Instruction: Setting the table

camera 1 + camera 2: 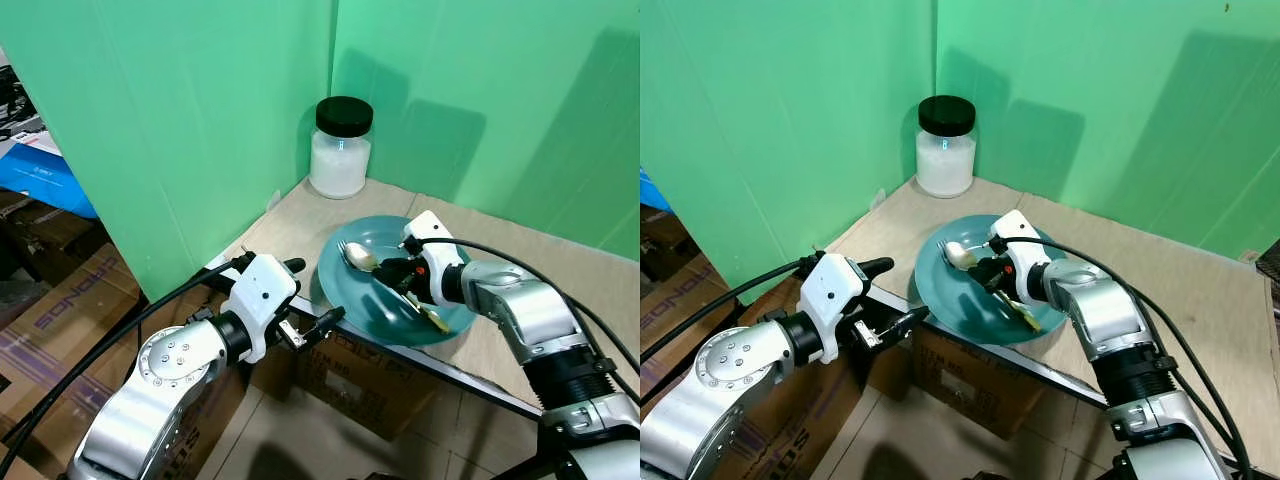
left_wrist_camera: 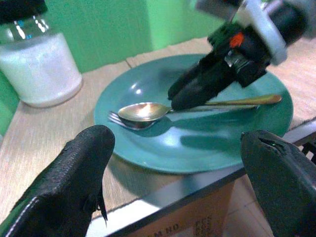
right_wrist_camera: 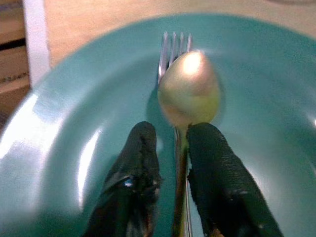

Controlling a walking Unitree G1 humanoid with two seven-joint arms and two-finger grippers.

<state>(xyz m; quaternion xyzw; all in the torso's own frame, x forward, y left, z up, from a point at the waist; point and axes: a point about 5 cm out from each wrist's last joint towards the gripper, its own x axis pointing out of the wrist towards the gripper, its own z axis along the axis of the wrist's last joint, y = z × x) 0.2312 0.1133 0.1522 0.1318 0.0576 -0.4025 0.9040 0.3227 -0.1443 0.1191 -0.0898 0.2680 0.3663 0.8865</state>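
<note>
A teal plate (image 1: 335,290) lies at the near edge of the wooden table (image 1: 280,225). On it rest a gold spoon (image 1: 358,257) and a fork (image 3: 173,47), the spoon's bowl over the fork's tines. My right gripper (image 1: 385,272) reaches over the plate from the right. Its fingers (image 3: 140,163) are slightly open around the spoon's handle just behind the bowl. My left gripper (image 1: 319,289) hangs open just off the table's near edge, higher than the plate's rim, with nothing between its fingers (image 2: 84,163).
A glass jar (image 1: 340,147) of white powder with a black lid stands in the far corner against the green screens (image 1: 200,120). Cardboard boxes (image 1: 60,300) lie on the floor to the left, and another box (image 1: 370,370) sits under the table.
</note>
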